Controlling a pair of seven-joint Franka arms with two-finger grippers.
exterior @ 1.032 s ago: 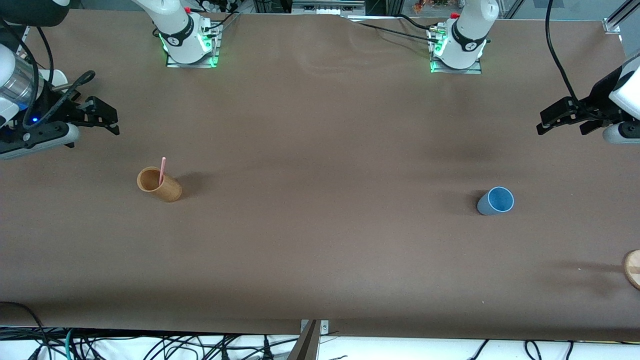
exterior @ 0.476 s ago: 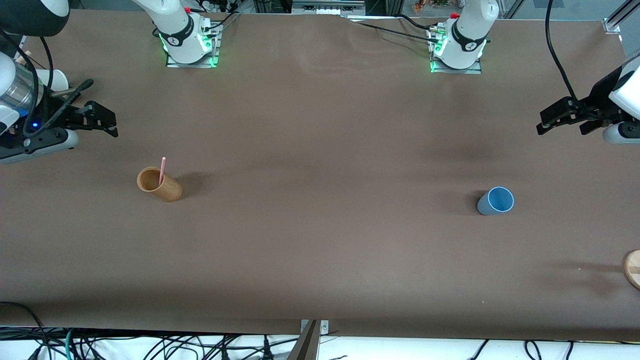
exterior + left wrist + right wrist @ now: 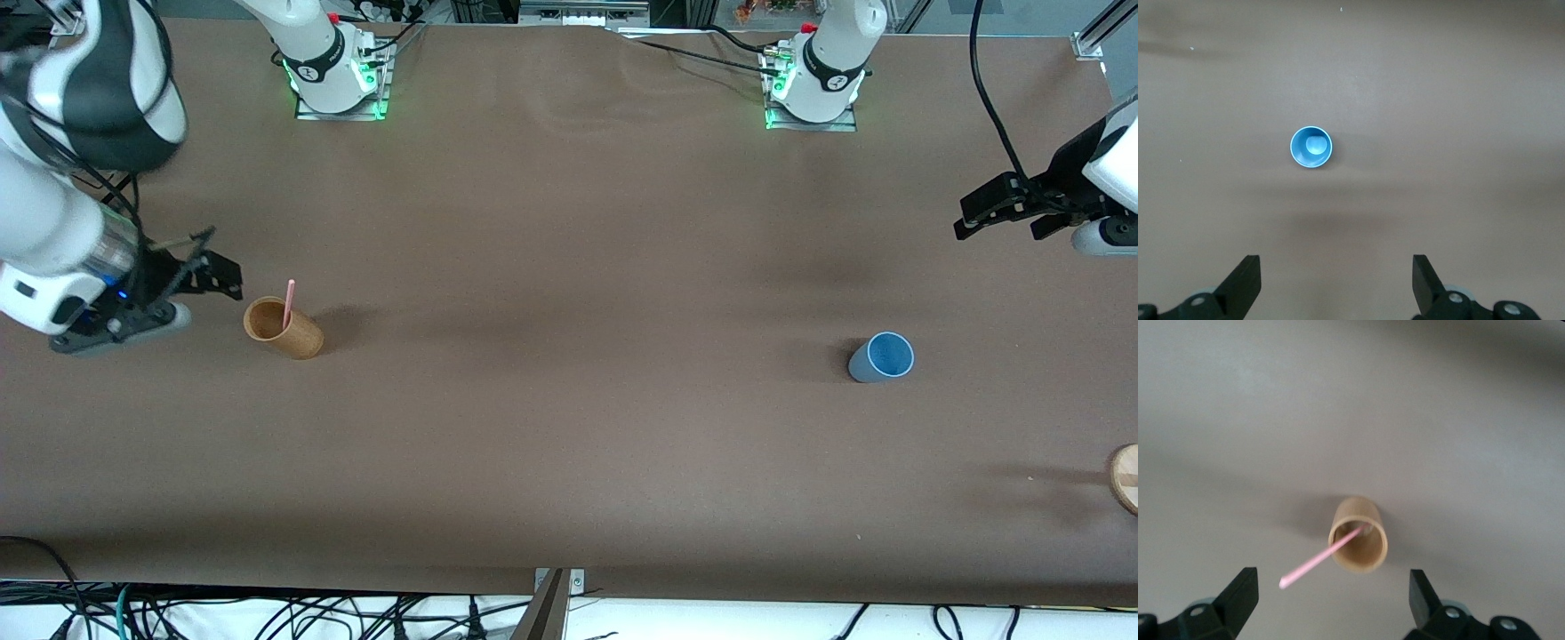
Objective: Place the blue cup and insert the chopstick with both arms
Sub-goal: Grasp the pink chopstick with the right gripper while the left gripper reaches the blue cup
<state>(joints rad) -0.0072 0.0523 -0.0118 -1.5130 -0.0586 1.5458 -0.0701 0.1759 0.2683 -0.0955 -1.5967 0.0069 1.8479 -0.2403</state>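
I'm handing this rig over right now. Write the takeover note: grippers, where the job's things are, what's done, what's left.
Right gripper: open, holding nothing, in the air beside the tan cup at the right arm's end of the table.
Left gripper: open, holding nothing, waiting at the left arm's end of the table.
Chopstick: standing tilted in the tan cup.
Blue cup: upright on the table toward the left arm's end, nothing in it, untouched.
Done: nothing gripped yet.
Left: left arm takes and places the blue cup; right arm pulls the chopstick from the tan cup and inserts it in the blue cup.
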